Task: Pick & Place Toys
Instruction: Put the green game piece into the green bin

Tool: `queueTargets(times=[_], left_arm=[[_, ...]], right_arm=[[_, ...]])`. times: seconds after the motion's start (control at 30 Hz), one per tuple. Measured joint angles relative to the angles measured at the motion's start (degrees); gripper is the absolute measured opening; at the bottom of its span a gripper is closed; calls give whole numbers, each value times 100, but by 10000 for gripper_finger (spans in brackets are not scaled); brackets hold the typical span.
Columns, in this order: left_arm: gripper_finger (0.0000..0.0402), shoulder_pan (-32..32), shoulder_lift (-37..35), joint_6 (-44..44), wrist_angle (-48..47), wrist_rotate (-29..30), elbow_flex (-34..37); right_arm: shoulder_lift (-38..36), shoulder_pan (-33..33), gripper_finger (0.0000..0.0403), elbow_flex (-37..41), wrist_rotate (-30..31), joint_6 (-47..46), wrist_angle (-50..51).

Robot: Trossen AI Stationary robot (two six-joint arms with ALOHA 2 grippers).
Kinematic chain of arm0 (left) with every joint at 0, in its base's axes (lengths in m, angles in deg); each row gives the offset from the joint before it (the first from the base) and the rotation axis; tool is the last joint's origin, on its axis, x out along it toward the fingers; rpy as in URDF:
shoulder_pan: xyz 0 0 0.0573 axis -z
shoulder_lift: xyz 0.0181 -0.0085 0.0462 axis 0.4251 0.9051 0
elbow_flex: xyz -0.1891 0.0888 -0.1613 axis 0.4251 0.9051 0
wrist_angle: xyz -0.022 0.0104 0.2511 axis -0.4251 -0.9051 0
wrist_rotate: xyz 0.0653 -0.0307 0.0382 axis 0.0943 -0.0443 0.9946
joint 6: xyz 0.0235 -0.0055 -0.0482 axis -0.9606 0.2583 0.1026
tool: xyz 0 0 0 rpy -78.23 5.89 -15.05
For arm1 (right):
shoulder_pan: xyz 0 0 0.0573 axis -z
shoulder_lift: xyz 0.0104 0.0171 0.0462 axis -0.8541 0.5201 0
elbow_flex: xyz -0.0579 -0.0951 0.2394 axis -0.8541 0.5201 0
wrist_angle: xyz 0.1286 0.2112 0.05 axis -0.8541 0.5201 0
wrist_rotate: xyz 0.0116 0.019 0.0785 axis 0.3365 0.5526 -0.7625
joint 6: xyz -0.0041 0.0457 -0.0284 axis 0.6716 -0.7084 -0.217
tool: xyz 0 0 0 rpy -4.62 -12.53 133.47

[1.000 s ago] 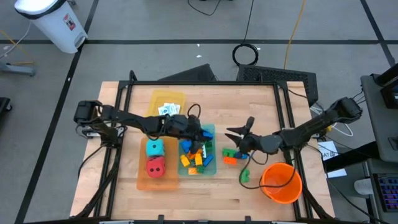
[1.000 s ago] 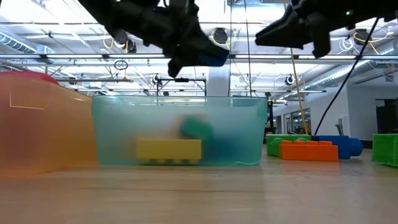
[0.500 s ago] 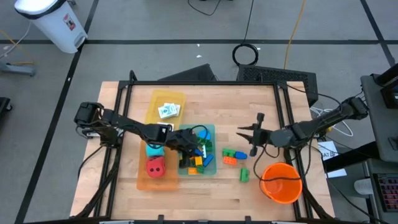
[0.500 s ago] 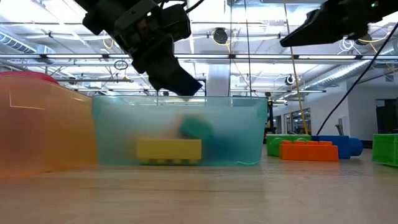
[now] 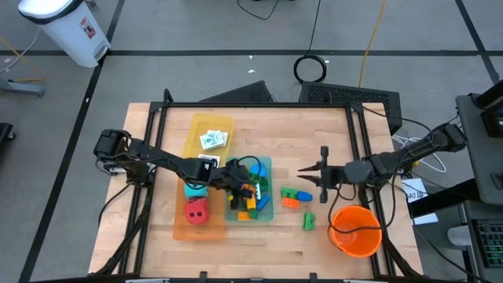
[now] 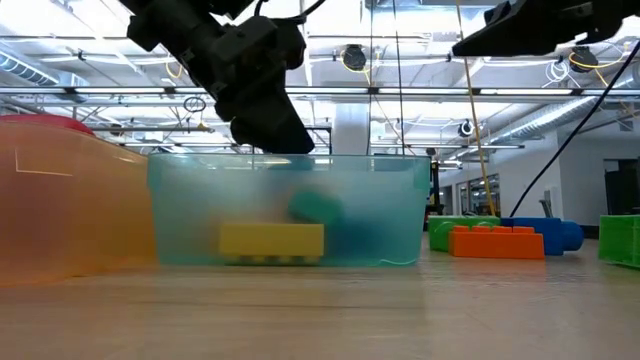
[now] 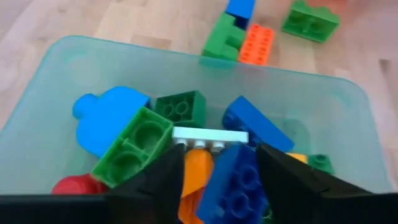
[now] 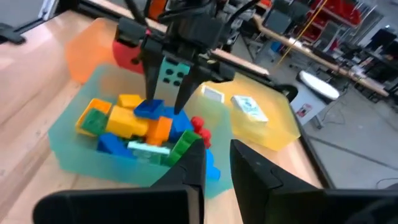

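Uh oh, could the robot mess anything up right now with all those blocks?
Maybe. The left end effector sits at the rim of the teal tray, its fingers open around a blue brick on a crowded pile. Lifting away could drag that brick or a neighbour back out.

The tray still has room, so added bricks are unlikely to tumble over its rim.

Four bricks, including the green brick, lie on the table close to the orange bucket. The right end effector might bump the bucket reaching for them.

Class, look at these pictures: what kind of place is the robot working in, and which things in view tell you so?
Probably a robotics lab or workshop hall. A wooden table in a metal frame stands on a bare floor with loose cables. The low view shows a high ceiling with exposed trusses, and the right wrist view shows workbenches behind.
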Motion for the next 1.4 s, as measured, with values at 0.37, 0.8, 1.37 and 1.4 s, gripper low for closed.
queueTargets(times=[0.37,0.8,1.37,1.4], left_arm=[[310,-23,0,179,135,314,0],[335,-26,0,154,1190,317,0],[335,-26,0,105,1985,316,0],[335,-26,0,123,2019,316,0]], right_arm=[[0,101,96,0,-217,-289,-170],[1383,-18,276,0,-758,-2130,156],[3632,848,231,-11,-1512,-2604,-21],[3664,863,227,-11,-1515,-2581,-30]])
